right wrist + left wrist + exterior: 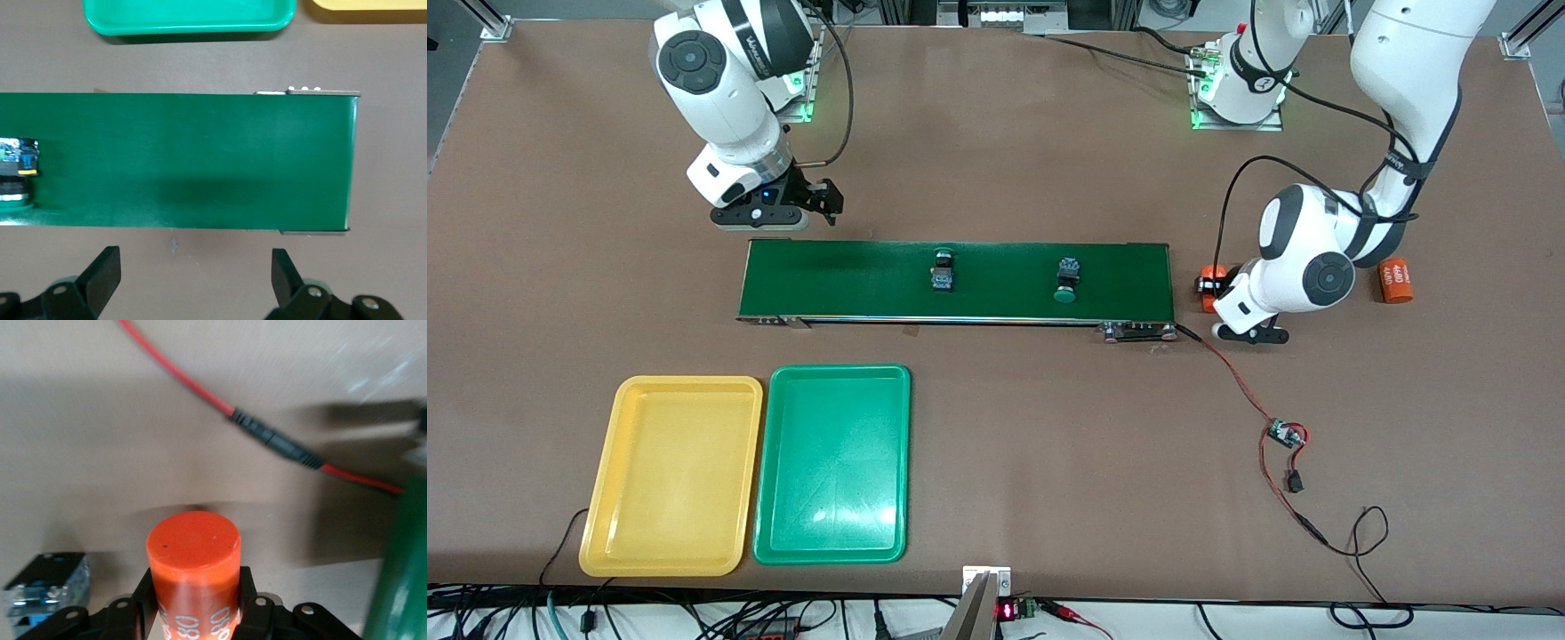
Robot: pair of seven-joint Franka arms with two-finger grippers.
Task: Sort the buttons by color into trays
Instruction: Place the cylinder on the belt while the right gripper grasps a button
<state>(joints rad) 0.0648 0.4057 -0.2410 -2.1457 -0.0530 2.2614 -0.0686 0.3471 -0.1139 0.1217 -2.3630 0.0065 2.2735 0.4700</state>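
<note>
Two buttons lie on the dark green conveyor belt [854,280], both with green caps: one mid-belt [943,270], also at the edge of the right wrist view [17,175], and one nearer the left arm's end [1065,280]. No yellow-capped button shows. The yellow tray [671,476] and the green tray [831,462] lie empty side by side, nearer the front camera than the belt. My left gripper [1214,289] is shut on an orange cylinder with white print [193,553] off the belt's end. My right gripper [821,201] is open and empty at the belt's other end [193,267].
A second orange cylinder [1396,280] lies toward the left arm's end of the table. A red wire [1236,378] runs from the belt's end to a small circuit board [1285,434]. A black-and-blue body [47,587] lies beside the held cylinder, its cap hidden.
</note>
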